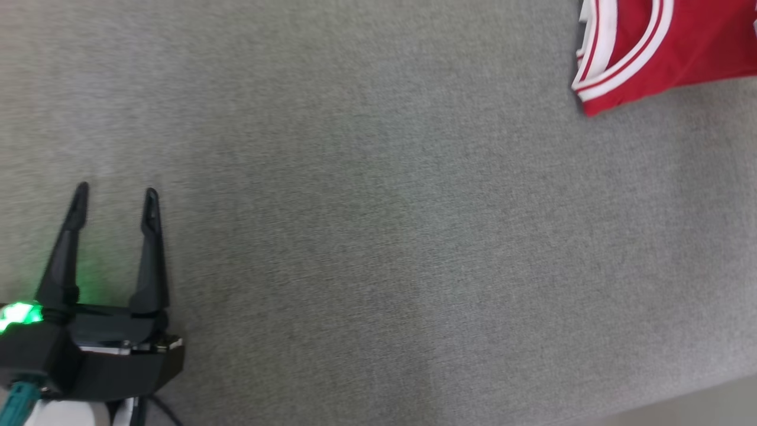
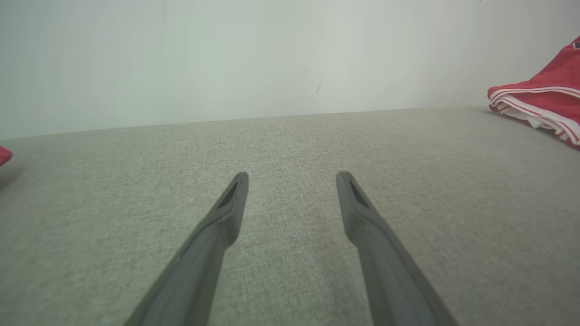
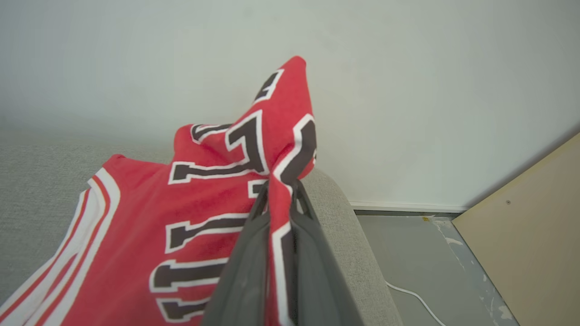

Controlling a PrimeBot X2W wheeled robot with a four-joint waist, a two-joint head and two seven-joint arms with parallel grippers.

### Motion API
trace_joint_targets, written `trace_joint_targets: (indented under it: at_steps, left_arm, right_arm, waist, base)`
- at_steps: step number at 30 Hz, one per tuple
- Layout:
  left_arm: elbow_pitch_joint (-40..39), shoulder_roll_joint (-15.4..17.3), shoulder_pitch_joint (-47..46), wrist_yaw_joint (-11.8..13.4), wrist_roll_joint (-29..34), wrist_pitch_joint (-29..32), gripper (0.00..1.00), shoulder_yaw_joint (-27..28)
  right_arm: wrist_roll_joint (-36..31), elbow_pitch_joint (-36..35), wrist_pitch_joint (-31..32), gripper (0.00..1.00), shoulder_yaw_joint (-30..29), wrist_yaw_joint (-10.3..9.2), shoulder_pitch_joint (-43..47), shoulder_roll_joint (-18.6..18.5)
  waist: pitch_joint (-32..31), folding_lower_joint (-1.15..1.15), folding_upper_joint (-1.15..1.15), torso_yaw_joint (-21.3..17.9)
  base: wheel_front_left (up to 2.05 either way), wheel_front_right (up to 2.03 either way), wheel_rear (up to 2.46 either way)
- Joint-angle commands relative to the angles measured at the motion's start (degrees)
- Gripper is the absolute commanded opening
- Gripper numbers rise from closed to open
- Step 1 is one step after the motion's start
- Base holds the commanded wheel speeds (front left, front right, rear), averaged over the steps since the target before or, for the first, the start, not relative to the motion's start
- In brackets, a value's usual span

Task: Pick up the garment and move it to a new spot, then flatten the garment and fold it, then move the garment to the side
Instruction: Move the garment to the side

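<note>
I see a grey woven upholstered surface with a rounded edge, backed by a plain pale wall. Past that edge is grey floor with a white cable, a white baseboard and a tan board.

In the head view we see just a corner of the garment, the rest cut off by the top and right edges, and the body of the left gripper runs off the lower left corner. At the left edge of the left wrist view a red scrap is cropped too hard for us to tell what it is. In the right wrist view the pinched cloth hides the inner faces of the fingers of the right gripper, and its folded lettering cannot be read.
</note>
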Motion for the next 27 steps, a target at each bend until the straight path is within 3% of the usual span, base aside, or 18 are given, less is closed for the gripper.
trace_joint_targets:
  at_steps: [1, 8, 20, 21, 22, 27]
  left_arm:
    - [-0.4, 0.6, 0.9, 0.3, 0.1, 0.5, 1.00, 0.2]
    - [-2.5, 1.7, 1.1, 0.3, -0.3, 1.9, 1.00, 0.4]
    - [-2.7, 1.8, 1.1, 0.9, -0.8, 2.4, 1.00, -0.2]
    - [-2.7, 1.8, 1.2, 1.0, -0.9, 2.3, 1.00, -0.1]
    - [-2.5, 1.8, 1.2, 1.0, -1.0, 2.2, 1.00, -0.1]
    - [-1.3, 1.5, 1.1, 1.3, -1.2, 1.9, 1.00, -0.3]
  right_arm:
    - [-0.2, 0.0, 0.4, 0.00, -0.1, -0.17, -1.3, -1.0]
    - [-1.3, 2.0, 1.3, 0.00, 0.1, -0.17, -4.8, -2.7]
    - [-4.7, 7.2, -0.1, 0.00, 0.7, -0.17, -9.3, -2.0]
    - [-5.2, 7.7, -0.6, 0.42, 0.3, -0.17, -9.8, -2.0]
    - [-5.6, 8.2, -1.0, 1.00, 0.0, -0.17, -10.2, -2.0]
    - [-8.3, 9.9, -3.4, 1.00, -0.9, -0.17, -10.9, -1.1]
  waist:
    - [3.0, -0.01, -0.01, -2.8]
    - [5.0, -0.01, -0.01, -3.3]
    - [6.2, -0.01, -0.01, -2.1]
    - [6.3, -0.01, -0.01, -2.0]
    - [6.4, -0.01, -0.01, -2.0]
    - [6.1, -0.01, -0.01, -1.6]
  base:
    - [0.00, 0.00, 0.00]
    - [0.00, 0.00, 0.00]
    - [0.00, 0.00, 0.00]
    - [0.00, 0.00, 0.00]
    - [0.00, 0.00, 0.00]
    - [0.00, 0.00, 0.00]
